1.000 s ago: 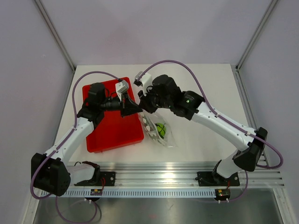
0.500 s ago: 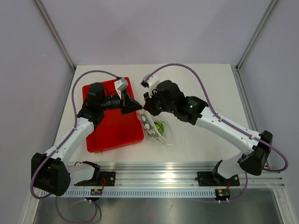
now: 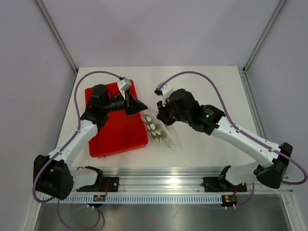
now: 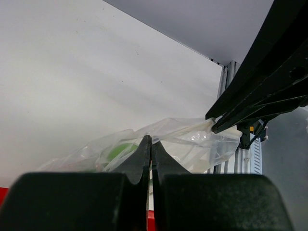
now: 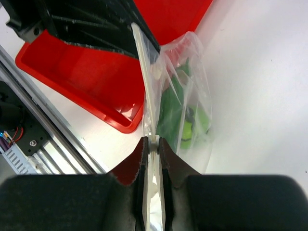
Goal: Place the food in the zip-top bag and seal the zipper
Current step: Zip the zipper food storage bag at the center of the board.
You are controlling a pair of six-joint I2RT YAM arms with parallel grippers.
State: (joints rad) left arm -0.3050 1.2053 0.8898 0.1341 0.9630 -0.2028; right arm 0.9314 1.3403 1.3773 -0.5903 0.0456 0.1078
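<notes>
1. My left gripper [image 3: 142,109] is closed tight on the top corner of the bag [image 3: 160,132], just above the edge of the red tray [image 3: 115,137]. I hold it there so the mouth of the bag is stretched and does not fold.
2. My right gripper [image 5: 152,143] is narrow and pinches the zipper [image 5: 146,86]. The strip runs straight from one gripper to the other, so my fingers can press its two sides together along the line.
3. The green ball [image 5: 191,131] and the dark pod [image 5: 169,103] lie inside the bag, low and away from the zipper, so they do not block the closing.
4. The bag hangs partly lifted over the table [image 3: 207,149], beside the tray. I judge that the food is in and the sealing is in hand. I cannot tell how much of the zipper is already shut.
</notes>
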